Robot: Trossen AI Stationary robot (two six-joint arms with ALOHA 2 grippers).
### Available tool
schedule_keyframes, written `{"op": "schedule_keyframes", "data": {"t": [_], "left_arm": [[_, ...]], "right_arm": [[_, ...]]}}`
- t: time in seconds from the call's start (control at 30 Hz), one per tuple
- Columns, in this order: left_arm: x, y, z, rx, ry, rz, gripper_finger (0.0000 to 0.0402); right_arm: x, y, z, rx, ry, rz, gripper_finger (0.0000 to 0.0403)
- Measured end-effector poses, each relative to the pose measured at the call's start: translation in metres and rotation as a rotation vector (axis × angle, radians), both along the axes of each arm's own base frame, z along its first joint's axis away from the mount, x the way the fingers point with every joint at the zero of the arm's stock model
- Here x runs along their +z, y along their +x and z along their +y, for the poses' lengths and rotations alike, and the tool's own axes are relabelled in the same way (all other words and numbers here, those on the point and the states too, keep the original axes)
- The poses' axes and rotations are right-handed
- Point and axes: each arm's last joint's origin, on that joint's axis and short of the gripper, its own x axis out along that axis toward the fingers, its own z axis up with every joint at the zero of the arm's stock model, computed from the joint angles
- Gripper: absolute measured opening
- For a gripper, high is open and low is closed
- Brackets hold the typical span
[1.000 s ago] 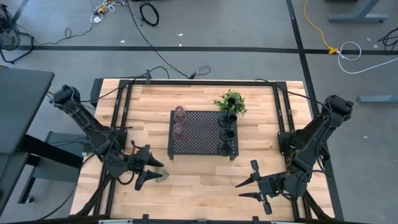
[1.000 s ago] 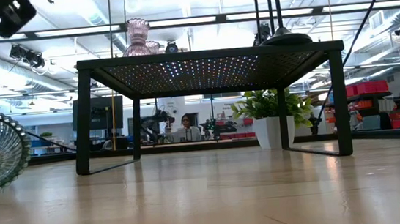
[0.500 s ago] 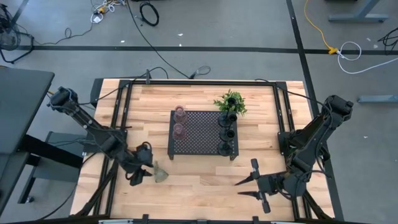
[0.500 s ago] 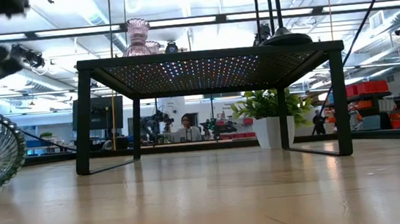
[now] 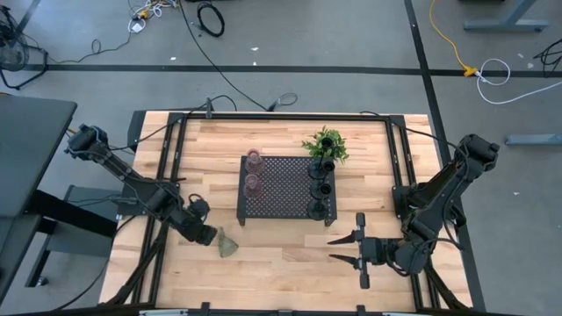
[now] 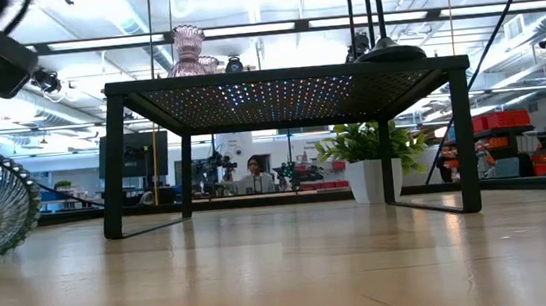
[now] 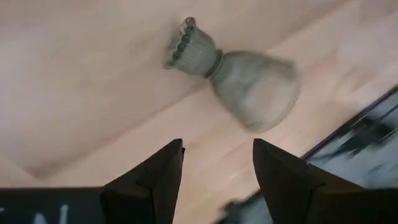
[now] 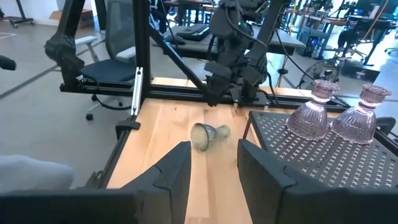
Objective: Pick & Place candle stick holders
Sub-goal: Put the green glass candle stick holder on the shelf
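The greenish holder (image 7: 236, 78) is shown toppled by high and wrist views. Two pinkish holders (image 5: 253, 170) are counted. Both grippers (image 7: 214, 165) (image 5: 351, 248) are held apart, empty.

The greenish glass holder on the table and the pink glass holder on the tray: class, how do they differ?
The greenish glass holder lies on its side on the bare table; the pink glass holder stands upright on the black tray. The greenish one lies alone, while the pink one has a twin beside it. Both are flared ribbed glass.
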Motion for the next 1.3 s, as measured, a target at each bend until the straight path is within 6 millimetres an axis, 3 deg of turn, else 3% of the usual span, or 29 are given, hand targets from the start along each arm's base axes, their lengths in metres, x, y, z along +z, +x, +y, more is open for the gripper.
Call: {"op": "schedule_keyframes", "data": {"t": [0.27, 0.47, 0.6, 0.77, 1.3], "left_arm": [[0.001, 0.009, -0.002, 0.282, -0.070, -0.048, 0.0197], [-0.018, 0.020, -0.010, 0.404, -0.101, 0.065, 0.0197], [-0.032, 0.031, -0.014, 0.443, -0.142, 0.142, 0.0197], [-0.041, 0.045, -0.013, 0.497, -0.161, 0.113, 0.0197], [-0.071, 0.060, -0.017, 0.547, -0.132, 0.177, 0.0197]], "right_arm": [[0.000, 0.000, 0.000, 0.000, -0.005, 0.000, 0.0130], [0.000, 0.000, 0.000, 0.004, -0.027, 0.000, 0.0130], [-0.001, 0.000, 0.000, 0.016, -0.029, 0.006, 0.0130], [-0.003, -0.002, 0.002, 0.035, 0.007, 0.027, 0.0130], [-0.010, -0.005, 0.004, 0.127, 0.008, 0.109, 0.0130]]}}
